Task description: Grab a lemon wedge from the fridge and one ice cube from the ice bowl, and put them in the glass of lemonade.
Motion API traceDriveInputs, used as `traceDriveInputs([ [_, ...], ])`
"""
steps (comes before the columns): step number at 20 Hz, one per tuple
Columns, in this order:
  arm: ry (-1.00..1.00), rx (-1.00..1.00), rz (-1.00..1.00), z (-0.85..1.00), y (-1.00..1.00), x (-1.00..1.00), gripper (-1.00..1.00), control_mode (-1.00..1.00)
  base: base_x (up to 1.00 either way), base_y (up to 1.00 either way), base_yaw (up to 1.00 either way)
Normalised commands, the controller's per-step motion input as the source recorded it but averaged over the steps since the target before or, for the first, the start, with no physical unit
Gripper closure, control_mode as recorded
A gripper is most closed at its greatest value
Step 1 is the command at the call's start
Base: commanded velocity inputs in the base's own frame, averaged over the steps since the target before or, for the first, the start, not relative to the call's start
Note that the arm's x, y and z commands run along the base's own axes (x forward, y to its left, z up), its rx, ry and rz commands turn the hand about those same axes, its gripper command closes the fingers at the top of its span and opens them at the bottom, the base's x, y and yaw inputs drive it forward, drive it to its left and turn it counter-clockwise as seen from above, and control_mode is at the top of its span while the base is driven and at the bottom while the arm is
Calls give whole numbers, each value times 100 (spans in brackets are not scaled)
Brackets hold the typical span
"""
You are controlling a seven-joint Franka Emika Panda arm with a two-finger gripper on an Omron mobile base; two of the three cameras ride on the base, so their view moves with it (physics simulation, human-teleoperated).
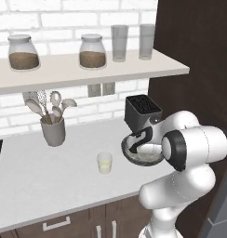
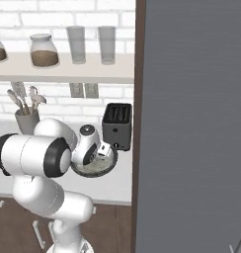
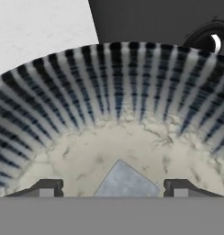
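The ice bowl sits on the white counter just in front of the black toaster. My gripper reaches down into it. In the hand view the bowl's striped wall curves around a speckled floor. A pale grey ice cube lies there between my two fingertips. The gripper is open, with gaps showing beside the cube. The glass of lemonade stands on the counter left of the bowl. The fridge is the grey panel at the right. The lemon wedge is out of view.
The black toaster stands right behind the bowl. A grey utensil cup with spoons is at the back left. A shelf above carries two jars and two tall grey glasses. Dark wood cabinet rises at the right.
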Motion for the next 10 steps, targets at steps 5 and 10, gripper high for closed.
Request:
traceDriveInputs([
  [5, 1, 0, 0, 0, 0, 0, 100, -100, 0, 0, 0],
  [10, 4, 0, 0, -4, 0, 0, 100, -100, 0, 0, 0],
])
